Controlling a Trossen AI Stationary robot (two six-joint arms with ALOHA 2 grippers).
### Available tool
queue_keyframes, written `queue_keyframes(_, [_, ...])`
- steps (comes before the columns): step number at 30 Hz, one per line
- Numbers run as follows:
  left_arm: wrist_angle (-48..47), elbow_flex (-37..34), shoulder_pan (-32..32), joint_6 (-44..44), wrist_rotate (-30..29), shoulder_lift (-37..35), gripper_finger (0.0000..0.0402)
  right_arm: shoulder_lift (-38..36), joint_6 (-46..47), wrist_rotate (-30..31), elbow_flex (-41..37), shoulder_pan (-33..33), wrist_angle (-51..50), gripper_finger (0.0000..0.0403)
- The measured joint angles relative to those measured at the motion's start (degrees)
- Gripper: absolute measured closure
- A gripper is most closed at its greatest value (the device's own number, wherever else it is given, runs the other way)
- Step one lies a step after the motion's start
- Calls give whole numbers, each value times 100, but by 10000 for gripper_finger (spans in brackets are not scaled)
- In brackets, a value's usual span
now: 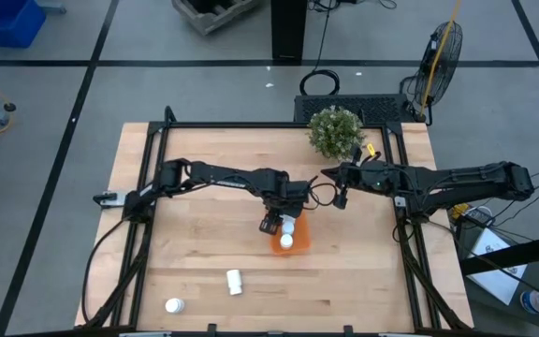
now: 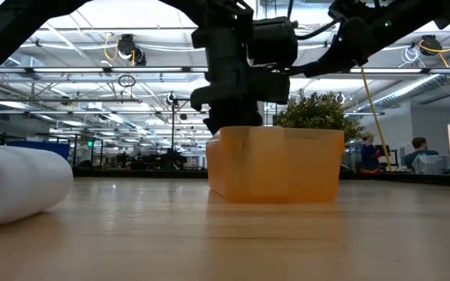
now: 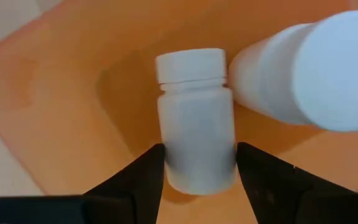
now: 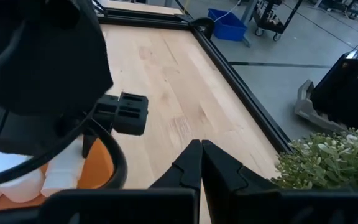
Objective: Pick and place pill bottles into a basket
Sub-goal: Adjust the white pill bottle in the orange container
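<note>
The basket (image 1: 298,245) is a small orange tray mid-table, also seen in the low view (image 2: 276,164). Inside it one white pill bottle (image 3: 196,124) lies on its side, and a second pill bottle (image 3: 316,68) sits beside it. My left gripper (image 3: 199,155) points down into the basket (image 3: 61,93), part open around the lying bottle. Two more pill bottles (image 1: 234,281) (image 1: 174,305) lie on the table near its front edge. My right gripper (image 4: 201,146) hangs shut in the air, to the right of the basket and holding nothing. My left gripper has the lying bottle's body between its two fingers (image 3: 145,171), on the two sides near its base end (image 3: 197,171). The fingers come from above, pointing down, and lie across the bottle. The bottle stays level inside the basket, cap away from the fingers.
A green bushy plant (image 1: 335,131) stands at the table's far edge, right of centre. A black frame (image 1: 162,131) runs along the table's sides. Bare wood lies left of the basket and between it and the front edge.
</note>
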Motion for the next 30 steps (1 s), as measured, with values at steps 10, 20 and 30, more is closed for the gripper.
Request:
queue_keyframes(10, [103,-12,39,-9,306,162,198,0,-14,0,2,2,2,403])
queue_keyframes(20, [21,-48,55,-125,636,180,191,-2,-1,-11,9,2,50,403])
queue_keyframes(30, [-7,-72,28,-323,246,221,179,-5,1,-9,9,0,17,403])
